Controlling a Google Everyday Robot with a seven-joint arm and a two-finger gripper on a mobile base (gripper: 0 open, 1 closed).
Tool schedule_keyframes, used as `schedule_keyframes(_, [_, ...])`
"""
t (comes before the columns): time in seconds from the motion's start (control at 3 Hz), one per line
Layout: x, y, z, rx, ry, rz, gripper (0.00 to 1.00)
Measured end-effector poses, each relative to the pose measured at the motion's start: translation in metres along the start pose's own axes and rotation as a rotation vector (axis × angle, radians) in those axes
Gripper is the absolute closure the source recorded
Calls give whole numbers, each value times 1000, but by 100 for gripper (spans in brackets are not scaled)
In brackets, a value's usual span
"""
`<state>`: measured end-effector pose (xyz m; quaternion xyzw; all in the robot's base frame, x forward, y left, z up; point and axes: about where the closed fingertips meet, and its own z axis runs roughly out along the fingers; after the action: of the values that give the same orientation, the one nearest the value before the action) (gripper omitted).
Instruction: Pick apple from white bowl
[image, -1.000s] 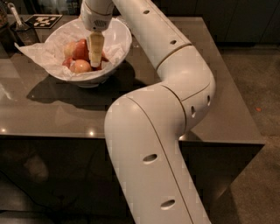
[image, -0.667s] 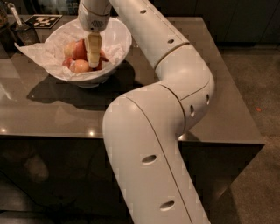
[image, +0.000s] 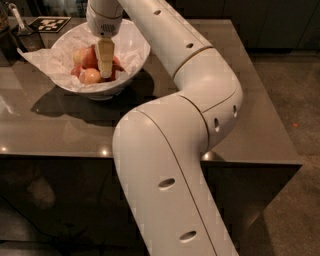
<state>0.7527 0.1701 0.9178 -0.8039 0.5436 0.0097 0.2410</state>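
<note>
the pincer (image: 105, 74) is hanging down at a slant from the thick white jointed robot arm (image: 165, 150), with its tip sitting low among the fruit near the middle of the large, deep, glossy white bowl (image: 125, 82). it is showing side-on as a single cream slab, so i cannot tell whether it is spread, pressed together or pinching anything.

the glossy deep red apple (image: 117, 64) is lying inside the bowl just to the right of the pincer. it is partly hidden behind the pincer, and i cannot tell whether the two are touching. on the other side of the pincer, a rosy red apple (image: 90, 58) is resting against a pale yellowish apple (image: 79, 55) toward the far left of the heap. a paler yellow-orange apple (image: 91, 76) is sitting at the front, just beside the pincer tip.

crumpled white tissue paper (image: 35, 57) is lining the bowl under the fruit and spilling out over its left rim onto the table.

the bowl is standing on the far left part of the dark, glossy grey-brown table (image: 235, 90) and casting a shadow toward the arm. behind the bowl, a black-and-white square patterned marker (image: 48, 23) is lying flat on the table. a small dark holder with a pale handle sticking out (image: 22, 34) is standing at the far left edge.
</note>
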Motion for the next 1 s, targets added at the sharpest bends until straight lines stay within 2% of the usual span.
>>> schedule_keyframes(0.33, [0, 0, 0, 0, 0, 0, 0])
schedule_keyframes(0.67, [0, 0, 0, 0, 0, 0, 0])
schedule_keyframes(1.0, [0, 0, 0, 0, 0, 0, 19])
